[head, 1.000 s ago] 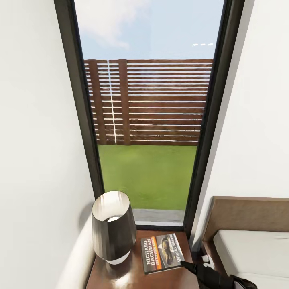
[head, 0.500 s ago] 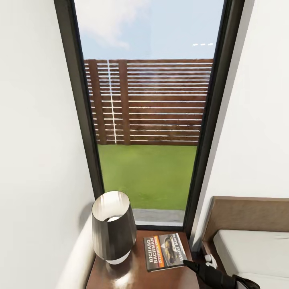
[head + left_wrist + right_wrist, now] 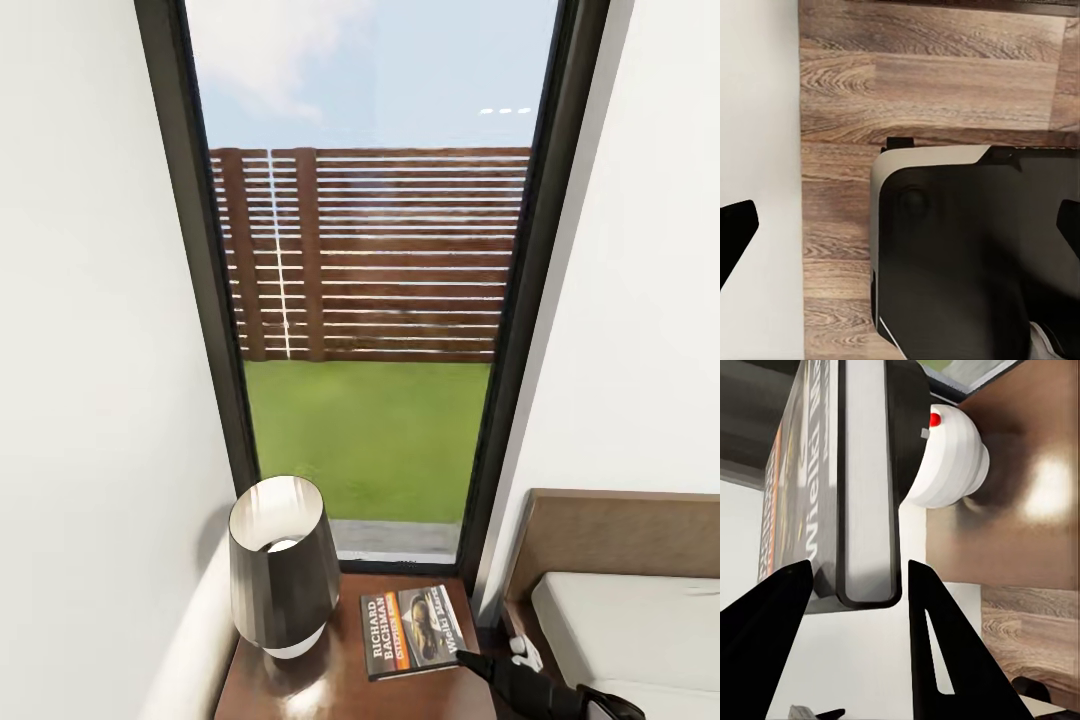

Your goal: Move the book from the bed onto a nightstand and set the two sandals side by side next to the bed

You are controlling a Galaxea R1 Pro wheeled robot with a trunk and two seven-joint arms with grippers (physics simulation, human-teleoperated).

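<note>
The book [image 3: 414, 632], dark-covered with "RICHARD BACHMAN" in white and an orange band, is held flat just above the right of the nightstand [image 3: 330, 690], beside the bed [image 3: 630, 630]. My right gripper [image 3: 462, 656] reaches it from the near right corner. In the right wrist view the book [image 3: 866, 480] stands edge-on between the two black fingers [image 3: 765, 622], which are shut on it. My left gripper [image 3: 900, 232] hangs open over the wood floor, above my own dark base. The sandals are out of view.
A dark-shaded lamp [image 3: 280, 565] with a white base [image 3: 949, 461] takes the nightstand's left half, close to the book. A tall black-framed window [image 3: 370, 300] shows fence and grass. White walls close in on both sides. The brown headboard [image 3: 620, 540] rises at right.
The book and my right gripper have shifted together a little to the right and slightly farther onto the nightstand. The lamp has not moved.
</note>
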